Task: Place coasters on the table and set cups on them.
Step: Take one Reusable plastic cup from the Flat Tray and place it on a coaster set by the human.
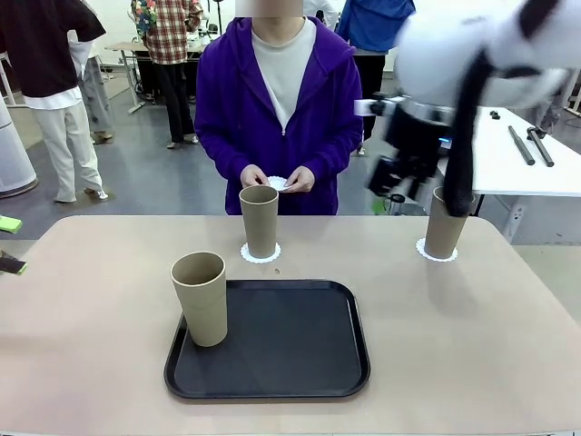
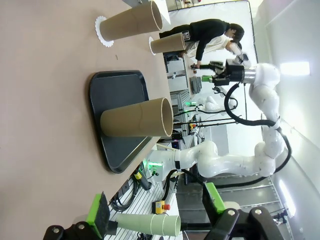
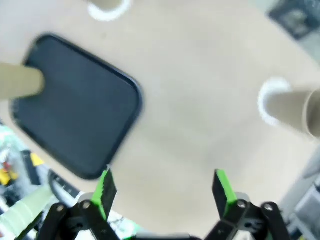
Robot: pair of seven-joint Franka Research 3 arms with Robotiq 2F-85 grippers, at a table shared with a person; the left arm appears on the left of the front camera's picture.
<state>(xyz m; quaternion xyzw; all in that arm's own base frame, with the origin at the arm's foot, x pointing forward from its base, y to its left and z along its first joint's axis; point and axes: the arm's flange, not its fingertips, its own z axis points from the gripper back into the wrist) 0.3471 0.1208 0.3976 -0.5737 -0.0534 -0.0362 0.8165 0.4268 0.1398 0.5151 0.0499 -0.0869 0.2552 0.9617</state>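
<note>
Two tan cups stand on white coasters on the beige table [image 1: 82,363]: one cup [image 1: 260,220] on a coaster [image 1: 260,254] at the far middle, another cup [image 1: 443,227] on a coaster [image 1: 425,249] at the far right. A third cup [image 1: 200,298] stands on the black tray [image 1: 290,345]. The person's hands hold another coaster [image 1: 278,183]. My right gripper [image 1: 388,186] hangs open just left of the right cup [image 3: 292,107], its fingers [image 3: 105,192] empty. My left gripper [image 1: 9,243] is open at the left edge, facing the tray cup [image 2: 135,120].
The person in a purple hoodie stands at the table's far edge, behind the middle cup. A white table [image 1: 508,168] with black tools stands at the back right. Bare tabletop lies left and right of the tray.
</note>
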